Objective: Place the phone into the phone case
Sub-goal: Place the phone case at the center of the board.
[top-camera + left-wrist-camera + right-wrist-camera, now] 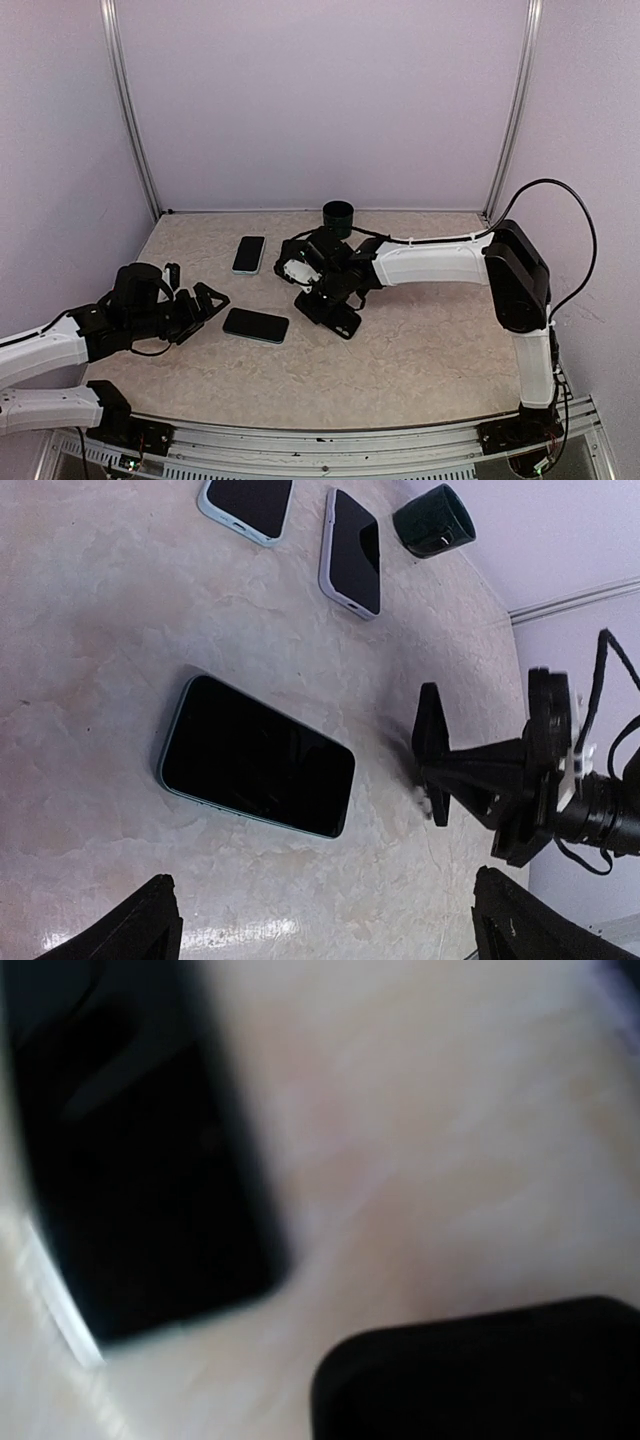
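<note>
A dark phone with a thin teal rim (pixel 256 325) lies flat on the table; it fills the middle of the left wrist view (pixel 257 757). My left gripper (pixel 207 300) is open and empty just left of it, its fingertips (pixel 150 925) wide apart. Two more phone-shaped things lie farther back, one pale-teal-rimmed (pixel 247 502) (pixel 249 254) and one lavender-rimmed (pixel 352 552). Neither is an empty case. My right gripper (pixel 325 298) hangs low over the table at centre (pixel 470 780). Its own view is blurred, showing a dark slab (pixel 130 1160) and the corner of a black phone case.
A black cup (pixel 338 213) stands at the back centre, also seen in the left wrist view (pixel 434 520). The marbled tabletop (pixel 430 340) is walled at the back and sides. The right arm's white link (pixel 430 262) stretches across the right half.
</note>
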Available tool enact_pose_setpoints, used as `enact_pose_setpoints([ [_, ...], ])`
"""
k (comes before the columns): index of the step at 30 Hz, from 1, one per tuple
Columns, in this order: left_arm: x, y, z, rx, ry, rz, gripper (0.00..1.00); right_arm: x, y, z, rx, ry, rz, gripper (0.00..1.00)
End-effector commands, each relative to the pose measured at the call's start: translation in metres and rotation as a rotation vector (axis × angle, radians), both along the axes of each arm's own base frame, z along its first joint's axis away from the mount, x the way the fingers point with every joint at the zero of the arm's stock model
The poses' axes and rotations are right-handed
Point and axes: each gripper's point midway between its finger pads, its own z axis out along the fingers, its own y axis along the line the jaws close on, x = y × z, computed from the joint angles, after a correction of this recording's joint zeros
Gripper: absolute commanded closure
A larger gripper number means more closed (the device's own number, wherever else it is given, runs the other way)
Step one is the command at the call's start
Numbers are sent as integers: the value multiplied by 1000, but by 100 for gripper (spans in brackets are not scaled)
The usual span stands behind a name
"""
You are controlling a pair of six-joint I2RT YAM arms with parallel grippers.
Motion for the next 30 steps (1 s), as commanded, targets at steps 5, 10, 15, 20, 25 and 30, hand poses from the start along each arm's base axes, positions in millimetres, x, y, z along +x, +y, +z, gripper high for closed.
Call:
enact_pose_setpoints([
  [5,0,2,-4,-10,-2,4,1,29,-3,-17,-15,117,-238,82],
  [10,-4,5,-7,-9,6,8,1,29,-13,-21,-39,89,-240,63],
  [15,-4,8,-5,-5,-6,17,1,37,-32,23,-25,-39,-207,56],
  [20,-4,5,-4,-16,-2,10,1,62,-75,29,-101,-77,-196,57],
  [25,-4,5,-9,-16,8,13,1,65,-80,9,-176,-52,-110,56],
  [30,-6,6,-12,-5,17,12,1,72,-75,-10,-209,-16,-88,55],
])
